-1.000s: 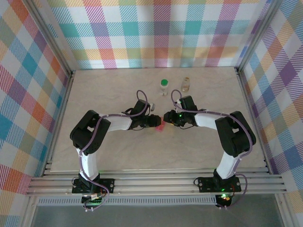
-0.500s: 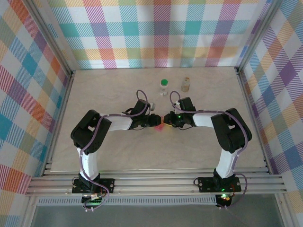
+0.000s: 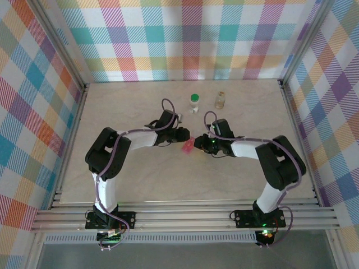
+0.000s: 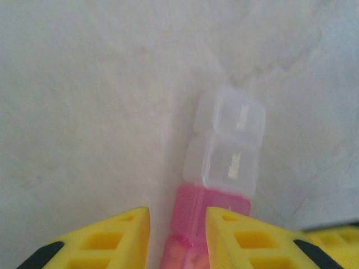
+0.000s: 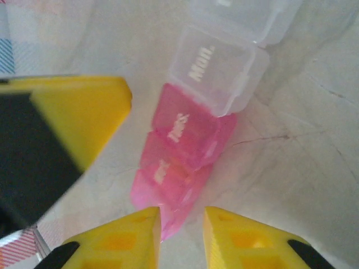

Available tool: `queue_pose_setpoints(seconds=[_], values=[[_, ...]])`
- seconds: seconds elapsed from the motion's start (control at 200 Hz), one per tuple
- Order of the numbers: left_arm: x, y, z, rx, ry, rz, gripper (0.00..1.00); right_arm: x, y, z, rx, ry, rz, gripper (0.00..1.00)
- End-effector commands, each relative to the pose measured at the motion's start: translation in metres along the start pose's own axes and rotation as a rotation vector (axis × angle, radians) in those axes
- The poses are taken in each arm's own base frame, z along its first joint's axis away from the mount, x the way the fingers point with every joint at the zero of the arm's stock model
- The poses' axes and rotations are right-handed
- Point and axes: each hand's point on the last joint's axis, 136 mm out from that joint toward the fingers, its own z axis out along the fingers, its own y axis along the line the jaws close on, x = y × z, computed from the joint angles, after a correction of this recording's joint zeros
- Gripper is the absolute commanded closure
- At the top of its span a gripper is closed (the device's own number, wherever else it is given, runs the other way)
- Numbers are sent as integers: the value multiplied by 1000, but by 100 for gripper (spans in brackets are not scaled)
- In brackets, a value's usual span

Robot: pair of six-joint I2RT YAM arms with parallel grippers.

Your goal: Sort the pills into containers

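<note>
Pill box (image 3: pixel 188 147): slim translucent pink plastic with squarish lettered compartments and two clear sections (image 4: pixel 227 145) at one end. It is lying mid-tabletop (image 3: pixel 140 174), a pale marbled surface, between both grippers.

Left gripper (image 4: pixel 176 216): its yellow moulded fingers are standing almost together, with pink plastic showing in the gap; whether it is gripping cannot be told.

Right gripper (image 5: pixel 182 216): its fingers are sitting narrowly apart at the box's pink corner; its hold is unclear.

White bottle with green cap (image 3: pixel 194 102) and amber bottle (image 3: pixel 220 100): both are standing upright beyond, apart from each other.
</note>
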Motion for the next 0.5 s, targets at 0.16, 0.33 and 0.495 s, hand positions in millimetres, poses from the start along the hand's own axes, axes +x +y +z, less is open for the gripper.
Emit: queue_pose_setpoints(seconds=[0.16,0.33,0.495], values=[[-60,-13,-88,-91,-262,127,62,-45,14,-91,194,-324,-260,61],[-72,12,-204,-299,-617,177,31,-69,15,-150,359,-525,-471,45],[-35,84,-314,-638,-974,68,2,-83,0,-184,496,-706,-554,21]])
